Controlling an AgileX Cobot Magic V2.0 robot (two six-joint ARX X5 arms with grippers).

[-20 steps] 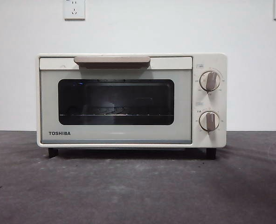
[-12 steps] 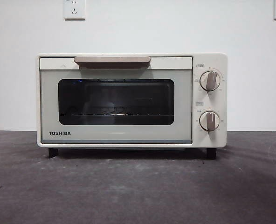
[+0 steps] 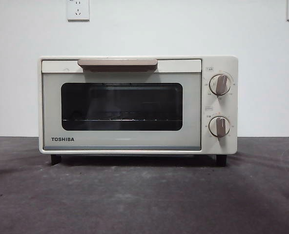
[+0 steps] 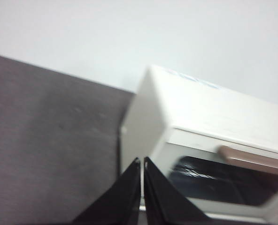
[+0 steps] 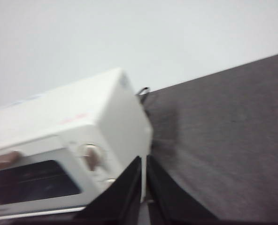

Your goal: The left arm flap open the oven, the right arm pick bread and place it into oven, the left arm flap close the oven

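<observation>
Two pincers hang above the worktop (image 3: 144,195), neither touching anything: the left pincer (image 4: 142,161) has its jaws pressed together and sits off the oven's (image 3: 137,105) handle-side corner, and the right pincer (image 5: 144,159), jaws likewise together, sits off the corner by the knobs (image 3: 219,84). The oven stands toward the worktop's back edge, a little way from the wall, with its door (image 3: 121,109) shut and the handle (image 3: 117,63) along the door's top. Through the dark glass only the rack (image 3: 120,119) shows; no bread can be made out inside, and none is visible on the worktop in any view. That is probably the main risk: with the bread out of sight, the right pincer has nothing to aim for. A second risk is at the handle, since the left pincer's closed, pointed tips could likely slip off the bar rather than hook it, or push on the light body and shove the oven back on its feet (image 3: 55,159). Both wrist views are blurred, so fine alignment is hard to judge.
</observation>
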